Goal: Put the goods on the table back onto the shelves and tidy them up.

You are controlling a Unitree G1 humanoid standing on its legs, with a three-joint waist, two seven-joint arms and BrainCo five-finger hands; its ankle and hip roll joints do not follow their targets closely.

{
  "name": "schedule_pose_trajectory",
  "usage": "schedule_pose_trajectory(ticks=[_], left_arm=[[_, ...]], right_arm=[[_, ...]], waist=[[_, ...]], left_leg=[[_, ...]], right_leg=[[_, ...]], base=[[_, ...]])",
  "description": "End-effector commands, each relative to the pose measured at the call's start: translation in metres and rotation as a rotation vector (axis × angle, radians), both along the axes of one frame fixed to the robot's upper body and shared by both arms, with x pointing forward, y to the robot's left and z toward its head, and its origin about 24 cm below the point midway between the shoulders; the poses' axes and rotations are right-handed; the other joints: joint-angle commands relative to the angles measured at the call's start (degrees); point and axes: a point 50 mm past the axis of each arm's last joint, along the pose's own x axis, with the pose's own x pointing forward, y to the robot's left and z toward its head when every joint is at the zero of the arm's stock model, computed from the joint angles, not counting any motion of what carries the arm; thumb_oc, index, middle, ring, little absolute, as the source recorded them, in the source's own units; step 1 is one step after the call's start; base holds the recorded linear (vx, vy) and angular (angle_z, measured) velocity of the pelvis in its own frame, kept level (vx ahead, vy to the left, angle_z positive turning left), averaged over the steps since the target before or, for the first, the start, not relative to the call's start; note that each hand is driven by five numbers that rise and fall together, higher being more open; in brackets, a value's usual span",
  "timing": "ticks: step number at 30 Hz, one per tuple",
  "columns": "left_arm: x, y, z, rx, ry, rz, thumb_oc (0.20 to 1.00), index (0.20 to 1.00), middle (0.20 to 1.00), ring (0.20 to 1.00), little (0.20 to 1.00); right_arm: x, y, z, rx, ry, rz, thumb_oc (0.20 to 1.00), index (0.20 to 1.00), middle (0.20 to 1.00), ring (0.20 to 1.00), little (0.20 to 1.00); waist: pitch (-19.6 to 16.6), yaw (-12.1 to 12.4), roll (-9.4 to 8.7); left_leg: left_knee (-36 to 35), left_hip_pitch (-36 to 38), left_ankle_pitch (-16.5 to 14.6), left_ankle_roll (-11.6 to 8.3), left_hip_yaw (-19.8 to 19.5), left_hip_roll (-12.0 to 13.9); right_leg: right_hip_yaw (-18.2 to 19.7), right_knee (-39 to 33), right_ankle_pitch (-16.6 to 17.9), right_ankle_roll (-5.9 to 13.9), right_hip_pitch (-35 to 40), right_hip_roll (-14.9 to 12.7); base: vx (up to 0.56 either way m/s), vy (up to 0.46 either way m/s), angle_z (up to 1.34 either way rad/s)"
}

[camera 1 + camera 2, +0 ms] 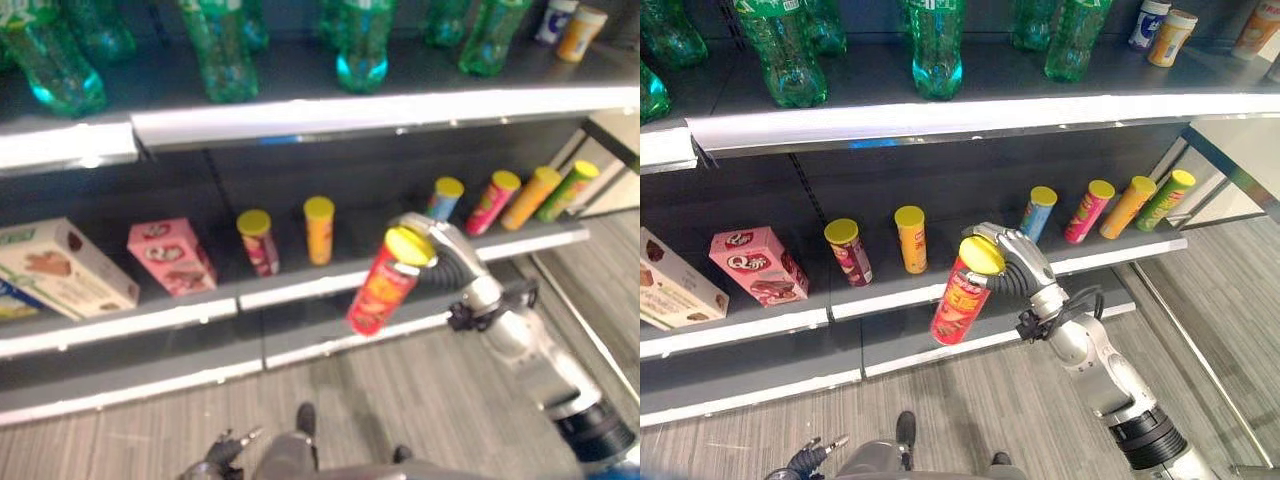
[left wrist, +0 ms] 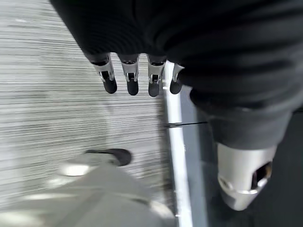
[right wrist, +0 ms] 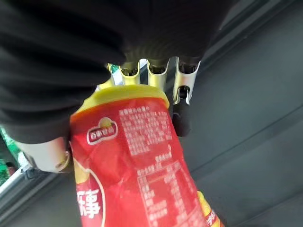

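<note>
The head views look down on a dark shelf unit (image 1: 940, 110) above a grey striped floor (image 1: 970, 400). The right hand (image 1: 1015, 262) reaches in from the lower right and holds a red can (image 1: 962, 300) with a yellow lid, tilted, lid uppermost, in front of the middle shelf's edge and clear of the shelf board.

On the middle shelf stand a pink box (image 1: 755, 265), a dark red can (image 1: 847, 250) and an orange can (image 1: 911, 238), all upright. Further right four more cans stand upright: a blue can (image 1: 1038, 213), a magenta can (image 1: 1088, 210), a second orange can (image 1: 1127, 206) and a green can (image 1: 1164, 199). The top shelf carries green bottles (image 1: 937, 45). The left eye view also shows a white box (image 1: 60, 265) at the left end of the middle shelf.

The right wrist view shows what the head views cannot: the fingers (image 3: 181, 97) curl over the can's lid end, with the red label running away from the hand and the dark shelf behind.

The left wrist view shows the left hand (image 2: 130, 78) hanging over the floor beside a shelf's pale edge, its fingers straight, close together and touching nothing. In the head views this hand sits at the bottom edge, low and left of centre.
</note>
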Motion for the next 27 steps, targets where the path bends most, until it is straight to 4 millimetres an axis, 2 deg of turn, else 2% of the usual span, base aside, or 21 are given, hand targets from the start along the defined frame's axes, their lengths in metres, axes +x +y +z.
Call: schedule_pose_trajectory(ticks=[1,2,3,4,5,6,8,9,10,11,12,13,14,15,16,18,22,27], left_arm=[[-0.002,-0.011,-0.002,0.021,0.019,-0.127,1.0,1.0,1.0,1.0,1.0],[-0.006,-0.01,-0.003,0.029,0.038,-0.144,1.0,1.0,1.0,1.0,1.0],[-0.008,-0.009,-0.003,0.03,0.044,-0.146,1.0,1.0,1.0,1.0,1.0],[-0.009,-0.009,-0.003,0.03,0.045,-0.146,1.0,1.0,1.0,1.0,1.0],[-0.012,-0.007,-0.004,0.03,0.051,-0.139,1.0,1.0,1.0,1.0,1.0],[-0.013,-0.007,-0.004,0.03,0.052,-0.139,1.0,1.0,1.0,1.0,1.0],[-0.015,-0.006,-0.004,0.033,0.055,-0.138,1.0,1.0,1.0,1.0,1.0],[-0.016,-0.004,-0.004,0.041,0.059,-0.134,1.0,1.0,1.0,1.0,1.0],[-0.016,-0.002,-0.003,0.046,0.056,-0.124,1.0,1.0,1.0,1.0,1.0],[-0.016,-0.002,-0.003,0.046,0.056,-0.123,1.0,1.0,1.0,1.0,1.0],[-0.015,-0.001,-0.003,0.047,0.05,-0.114,1.0,1.0,1.0,1.0,1.0],[-0.015,0.003,-0.001,0.05,0.032,-0.073,1.0,1.0,1.0,1.0,1.0],[-0.015,0.003,-0.001,0.051,0.032,-0.072,1.0,1.0,1.0,1.0,1.0],[-0.02,0.006,-0.002,0.049,0.036,-0.016,1.0,1.0,1.0,1.0,1.0],[-0.02,0.006,-0.002,0.049,0.036,-0.015,1.0,1.0,1.0,1.0,1.0],[-0.021,0.003,-0.003,0.043,0.036,0.002,1.0,1.0,1.0,1.0,1.0],[-0.005,-0.011,-0.003,0.017,-0.002,-0.035,1.0,1.0,1.0,1.0,1.0],[0.002,-0.024,-0.003,0.013,-0.004,-0.126,1.0,1.0,1.0,1.0,1.0]], right_arm=[[0.006,0.002,0.035,-0.001,-0.179,0.01,0.2,0.2,0.2,0.2,0.2],[0.005,0.002,0.032,0.012,-0.172,0.004,0.2,0.2,0.2,0.2,0.2],[0.004,0.002,0.031,0.016,-0.167,0.001,0.2,0.2,0.2,0.2,0.2],[0.004,0.002,0.031,0.016,-0.166,0.001,0.2,0.2,0.2,0.2,0.2],[0.003,0.001,0.03,0.012,-0.159,0.003,0.2,0.2,0.2,0.2,0.2],[0.003,0.001,0.03,0.012,-0.158,0.003,0.2,0.2,0.2,0.2,0.2],[0.002,0.0,0.03,0.007,-0.159,0.002,0.2,0.2,0.2,0.2,0.2],[0.003,0.002,0.032,0.007,-0.165,0.012,0.2,0.2,0.2,0.2,0.2],[0.004,0.005,0.033,0.005,-0.166,0.028,0.2,0.2,0.2,0.2,0.2],[0.004,0.005,0.033,0.005,-0.166,0.029,0.2,0.2,0.2,0.2,0.2],[0.004,0.006,0.032,0.002,-0.161,0.034,0.2,0.2,0.2,0.2,0.2],[0.004,0.007,0.032,0.004,-0.159,0.043,0.2,0.2,0.2,0.2,0.2],[0.004,0.007,0.032,0.005,-0.159,0.043,0.2,0.2,0.2,0.2,0.2],[0.004,0.008,0.032,0.021,-0.154,0.051,0.2,0.2,0.2,0.2,0.2],[0.004,0.008,0.032,0.022,-0.154,0.051,0.2,0.2,0.2,0.2,0.2],[0.006,0.013,0.036,0.023,-0.164,0.077,0.2,0.2,0.2,0.2,0.2],[0.01,0.019,0.034,0.01,-0.156,0.093,0.2,0.2,0.2,0.2,0.2],[0.009,0.025,0.022,-0.004,-0.123,0.099,0.2,0.2,0.2,0.2,0.2]], waist=[[-0.7,-1.4,2.91],[-0.3,-1.7,3.53],[-0.4,-1.7,3.51],[-0.4,-1.8,3.54],[-0.5,-1.8,3.75],[-0.5,-1.9,3.83],[-0.4,-2.0,3.79],[-0.4,-1.9,3.67],[-0.3,-2.0,3.3],[-0.3,-2.0,3.32],[-0.2,-2.1,3.05],[-0.2,-2.2,1.66],[-0.1,-2.1,1.59],[-0.9,-1.1,-0.13],[-0.9,-1.2,-0.16],[-1.9,-0.5,-0.83],[-3.2,-0.8,0.79],[-4.0,-1.7,2.27]], left_leg=[[-2.3,3.5,-2.8,-2.23,-3.1,4.8],[-3.3,5.9,-3.6,-1.9,-1.6,5.0],[-3.8,6.6,-3.8,-2.02,-1.1,4.9],[-3.9,6.7,-3.8,-2.02,-1.2,4.9],[-4.4,7.4,-4.4,-2.78,-0.9,5.9],[-4.5,7.5,-4.5,-2.81,-1.0,5.9],[-4.6,7.9,-5.2,-3.51,-1.3,6.8],[-4.9,8.4,-5.7,-4.1,-1.5,7.7],[-5.0,9.0,-6.3,-5.24,-2.2,9.0],[-4.9,9.0,-6.4,-5.25,-2.1,9.0],[-5.1,9.6,-6.6,-5.74,-2.5,9.5],[-5.7,10.6,-6.7,-6.56,-2.9,10.1],[-5.7,10.7,-6.7,-6.55,-2.8,10.0],[-6.6,11.9,-6.5,-7.58,-2.5,10.5],[-6.8,12.1,-6.4,-7.59,-2.5,10.5],[-7.6,12.2,-5.5,-9.41,-1.8,13.2],[-7.8,10.9,-4.2,-10.81,-2.2,15.2],[-7.8,10.8,-4.4,-10.88,-2.2,15.0]], right_leg=[[-0.8,11.2,0.2,0.24,-0.5,2.6],[-3.9,15.0,1.4,-0.11,-3.6,0.8],[-5.8,13.6,1.9,-0.09,-3.9,-0.4],[-6.0,13.4,1.9,-0.08,-3.7,-0.4],[-8.3,7.5,2.4,0.59,-4.0,-3.1],[-8.5,7.0,2.6,0.59,-3.6,-3.0],[-8.9,0.6,4.2,1.55,-3.2,-5.3],[-8.4,-2.9,5.9,2.54,-3.9,-7.0],[-7.0,-5.6,9.6,3.93,-5.2,-9.4],[-7.0,-5.8,9.7,3.95,-5.1,-9.3],[-5.9,-6.1,11.5,4.4,-5.7,-10.1],[-3.1,-6.4,13.0,5.39,-5.3,-10.0],[-3.0,-6.4,13.0,5.43,-5.3,-10.0],[-5.3,-8.0,13.7,6.78,-4.1,-10.0],[-5.4,-8.2,13.8,6.81,-3.9,-10.0],[-8.5,-9.9,10.3,7.02,-2.3,-7.7],[-10.5,-13.0,7.6,6.07,0.1,-5.1],[-10.2,-13.3,7.0,5.79,1.0,-5.0]], base=[[0.14,0.16,-0.51],[0.18,0.16,-0.44],[0.15,0.105,-0.61],[0.14,-0.08,-0.33],[0.11,-0.08,-0.31],[0.16,-0.144,-0.15],[0.11,-0.152,-0.05],[0.19,-0.312,-0.02],[0.17,-0.267,0.0],[0.17,-0.269,0.0],[0.17,-0.265,0.12],[0.17,-0.264,0.28],[0.25,-0.365,0.39],[0.14,-0.19,0.41],[0.21,-0.304,0.31],[0.13,-0.244,0.02],[0.08,-0.14,-0.16],[0.06,0.021,0.0]])
